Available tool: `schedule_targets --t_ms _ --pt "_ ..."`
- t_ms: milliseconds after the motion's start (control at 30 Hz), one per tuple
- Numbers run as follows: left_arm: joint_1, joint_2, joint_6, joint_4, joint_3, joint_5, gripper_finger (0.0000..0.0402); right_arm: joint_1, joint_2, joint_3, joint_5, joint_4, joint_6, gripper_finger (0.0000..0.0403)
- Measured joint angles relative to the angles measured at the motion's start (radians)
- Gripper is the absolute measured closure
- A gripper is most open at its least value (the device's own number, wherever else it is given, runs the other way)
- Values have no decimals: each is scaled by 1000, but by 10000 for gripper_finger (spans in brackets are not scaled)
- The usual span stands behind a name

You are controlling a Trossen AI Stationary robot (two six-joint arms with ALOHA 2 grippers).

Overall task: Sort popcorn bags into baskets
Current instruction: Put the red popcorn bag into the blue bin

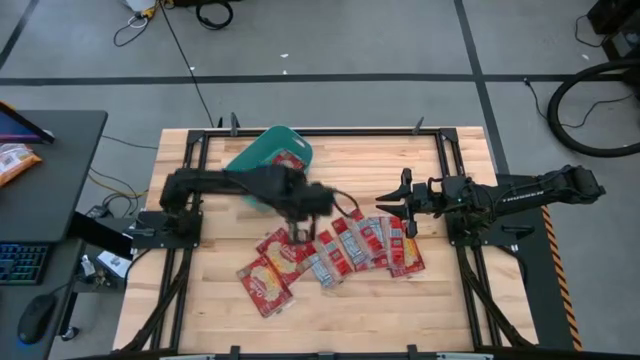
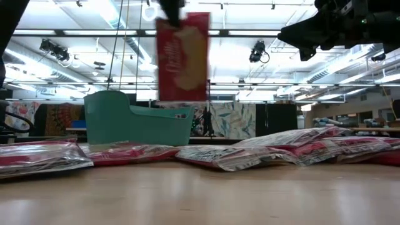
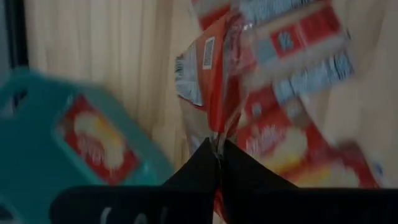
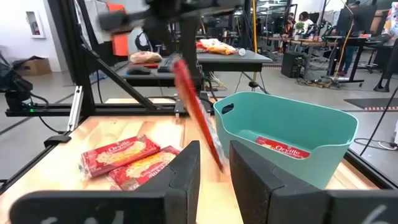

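Left gripper [image 3: 219, 155] clamped on one popcorn bag [image 2: 182, 56], lifted clear. One bag [image 4: 283, 149] inside teal tub [image 4: 292, 124]; rest [image 1: 340, 250] on table. Right gripper [image 4: 214, 163] open, waiting.

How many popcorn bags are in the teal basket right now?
1: a popcorn bag lies flat inside the basket; more may hide beneath. The lifted bag hangs outside it.

Red popcorn bag [image 2: 182, 56] hanging upright, teal basket [image 2: 134, 119] beyond
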Motion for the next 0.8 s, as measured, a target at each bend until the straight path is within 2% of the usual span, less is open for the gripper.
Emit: schedule_targets --t_ms 167,300,533,733,800 --pt "105 -62 102 -6 -2 89 386 0 0 0 -5 4 0 312" --pt "170 -94 185 -7 -1 101 386 0 0 0 -9 4 0 312" --pt "266 -107 328 -8 -1 37 386 0 0 0 -14 -6 19 312" --pt "330 -114 359 -6 -6 22 386 0 0 0 -45 -26 44 312" --pt "343 -150 360 -2 -55 27 386 1 0 0 -46 -29 50 312"
